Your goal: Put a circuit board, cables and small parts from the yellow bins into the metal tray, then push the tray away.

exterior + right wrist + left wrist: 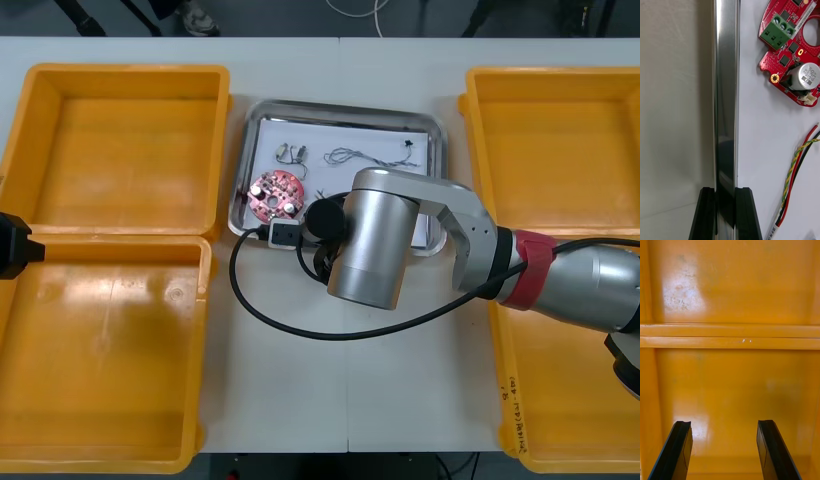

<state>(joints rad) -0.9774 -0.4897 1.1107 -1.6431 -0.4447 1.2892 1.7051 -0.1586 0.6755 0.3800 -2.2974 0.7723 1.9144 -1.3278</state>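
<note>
Front view: metal tray (340,106) sits mid-table toward the far edge, between the yellow bins (110,340). It is already loaded with a circuit board (276,194), a thin cable (352,156) and small metal parts (291,153). The right arm reaches across from the table's right side to the tray's near rim, and its wrist covers part of that rim. Likely step: push the tray away. Risks: the grip looks to sit close to the middle of the near rim, but the tray could still swing instead of sliding straight. It could then knock a bin wall. A black cable loop (262,300) hanging from the right wrist could drag.

Right wrist view: right claw (725,188) is closed on the tray's shiny rim (725,93), one finger on the table side and one on the tray's white floor. The hold takes in little more than the rim, so it could slip off during the shove. A jerk could also slide the loose contents. The circuit board (790,48) lies beyond the inner finger, apart from it. A red and yellow cable (795,180) runs just beside that finger, not touching.

Left wrist view: left claw (723,422) is spread wide and holds nothing. It is parked over the bare bins at the table's left edge, well apart from the tray.
</note>
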